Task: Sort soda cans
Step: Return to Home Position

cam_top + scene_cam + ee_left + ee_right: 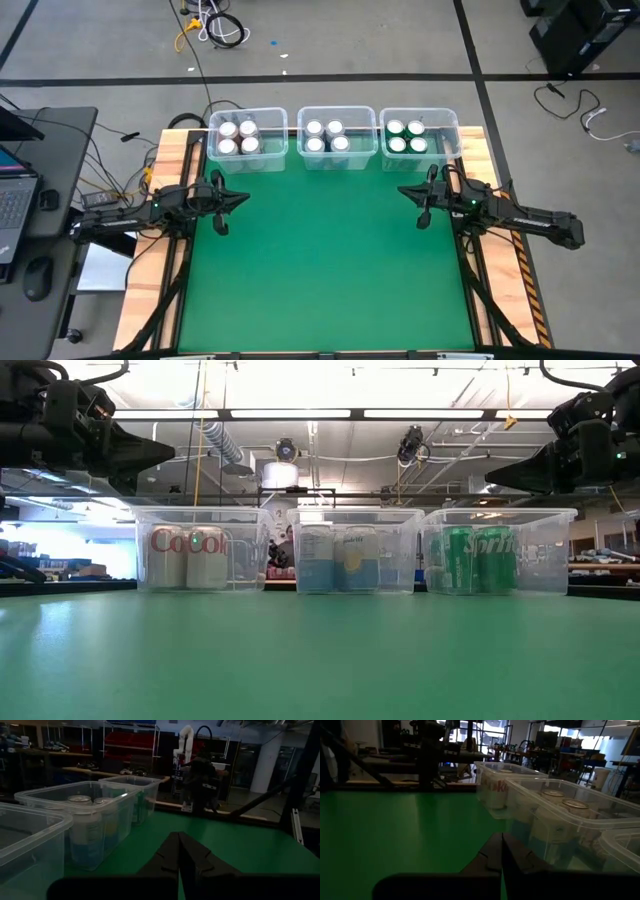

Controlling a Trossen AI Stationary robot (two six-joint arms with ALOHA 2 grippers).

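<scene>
Your twelve soda cans (327, 136) stand four to a bin along the far edge of the counter (320, 260): red-and-silver cans (238, 137) in the left bin (247, 164), pale blue-and-white cans (340, 560) in the middle bin (338, 164), green cans (407, 136) in the right bin (452, 128). Your left claw (240, 197) hangs over the counter just before the left bin, fingers pressed together, holding nothing. Your right claw (405, 191) mirrors it before the right bin, likewise pinched closed and empty.

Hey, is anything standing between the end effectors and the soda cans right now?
Nothing visible on the green mat does. All twelve soda cans sit in the three clear bins, four each. The left end effector and right end effector hover short of the bins, both shut.
</scene>
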